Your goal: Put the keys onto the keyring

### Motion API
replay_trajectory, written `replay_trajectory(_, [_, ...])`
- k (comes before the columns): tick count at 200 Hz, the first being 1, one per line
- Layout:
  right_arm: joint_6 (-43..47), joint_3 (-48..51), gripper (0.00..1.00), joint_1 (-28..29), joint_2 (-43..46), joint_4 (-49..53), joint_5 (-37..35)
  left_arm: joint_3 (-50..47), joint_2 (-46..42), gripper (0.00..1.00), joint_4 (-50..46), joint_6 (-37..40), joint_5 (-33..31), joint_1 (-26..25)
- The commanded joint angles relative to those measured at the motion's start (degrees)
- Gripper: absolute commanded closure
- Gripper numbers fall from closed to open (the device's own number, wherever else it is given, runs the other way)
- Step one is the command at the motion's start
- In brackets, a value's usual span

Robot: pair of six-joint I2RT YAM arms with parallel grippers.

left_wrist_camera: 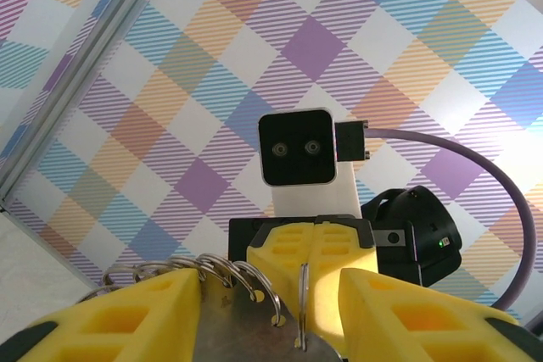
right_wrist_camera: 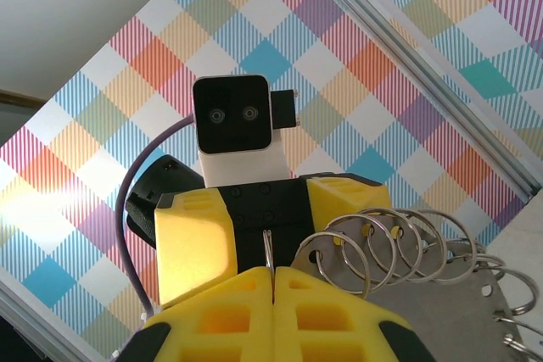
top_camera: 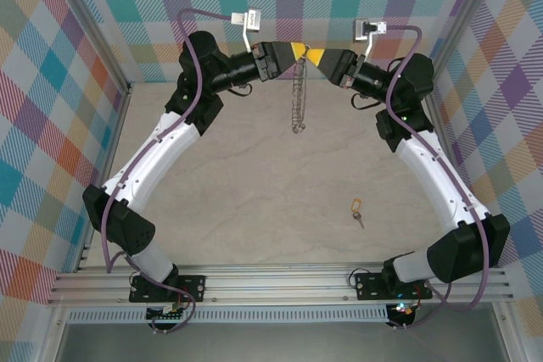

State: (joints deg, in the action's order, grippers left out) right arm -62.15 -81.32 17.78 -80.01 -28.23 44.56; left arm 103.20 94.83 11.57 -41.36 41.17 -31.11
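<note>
Plaid walls all round, beige tabletop below. Got the keyring dangling edge-on at the far end in top cam, w/ both grippers meeting right at its top. Right gripper clenched on the keyring's thin wire, yellow fingers pressed together, plain as day on the right wrist cam. Left gripper w/ fingers spread, keyring's grey metal + small loops sitting btwn them. Can't tell if actually clamping or just sitting around it tbh. Tiny key flat on the tabletop, well apart from the keyring, nearer the arm bases and off to the keyring's right.
</note>
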Motion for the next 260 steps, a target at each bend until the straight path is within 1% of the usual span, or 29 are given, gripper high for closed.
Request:
replay_trajectory(1, [0.34,-1.83,1.0,0.42,0.11,-3.06,-0.39,2.1,0.25,0.58,2.93,-0.46,1.35,-0.53])
replay_trajectory(25, [0.71,-1.83,1.0,0.48,0.03,-2.69,-0.57,2.27,0.44,0.67,3.06,-0.47,1.7,-0.53])
replay_trajectory(77, [0.79,-2.0,1.0,0.59,-0.65,-2.59,-0.8,1.15,-0.04,0.67,3.37,-0.7,1.92,-0.53])
replay_trajectory(94, [0.8,-2.26,1.0,0.58,-1.02,-2.62,-0.81,0.95,0.07,0.7,3.55,-0.76,2.24,-0.52])
replay_trajectory(136, [0.76,-2.86,1.0,0.68,-1.73,-2.5,-0.74,0.07,-0.08,0.88,3.96,-0.78,2.05,-0.59])
replay_trajectory(152, [0.8,-3.05,1.0,0.66,-1.9,-2.31,-0.79,0.08,-0.08,0.91,3.53,-0.49,2.25,-0.61])
replay_trajectory(157, [0.8,-3.14,1.0,0.7,-2.04,-2.33,-0.79,0.07,-0.08,0.94,3.33,-0.29,2.25,-0.59])
replay_trajectory(163, [0.8,-3.27,1.0,0.72,-2.16,-2.33,-0.8,0.07,-0.15,1.0,3.07,-0.04,2.29,-0.61])
replay_trajectory(183, [2.04,-4.72,1.0,0.62,-2.69,-0.03,-0.19,0.61,-0.17,1.0,1.23,1.72,2.84,-0.54])
replay_trajectory(184, [2.26,-4.81,1.0,0.56,-2.69,0.39,-0.09,0.7,-0.17,1.0,0.98,1.9,2.85,-0.58])
replay_trajectory(187, [2.86,-5.14,0.95,0.57,-2.63,1.46,-0.07,0.91,-0.16,1.0,0.37,2.48,2.86,-0.56])
replay_trajectory(192, [4.16,-5.77,0.84,0.39,-2.48,3.8,0.09,1.43,-0.17,1.0,-0.82,3.48,2.97,-0.53])
replay_trajectory(196, [5.25,-6.21,0.79,0.17,-2.3,5.38,0.23,1.72,-0.14,1.0,-1.86,4.33,3.21,-0.53])
replay_trajectory(220, [10.31,-8.73,0.68,-2.52,-0.88,15.31,2.82,6.69,0.8,1.0,-9.69,10.6,5.49,-0.44])
replay_trajectory(232, [11.46,-9.26,0.65,-4.05,-0.2,18.06,4.56,10.16,1.93,1.0,-14.49,14.34,7.55,-0.37])
replay_trajectory(260, [14.57,-11.4,0.63,-5.6,0.29,23.75,7.95,22.13,6.34,1.0,-32.39,24.59,12.3,-0.35])
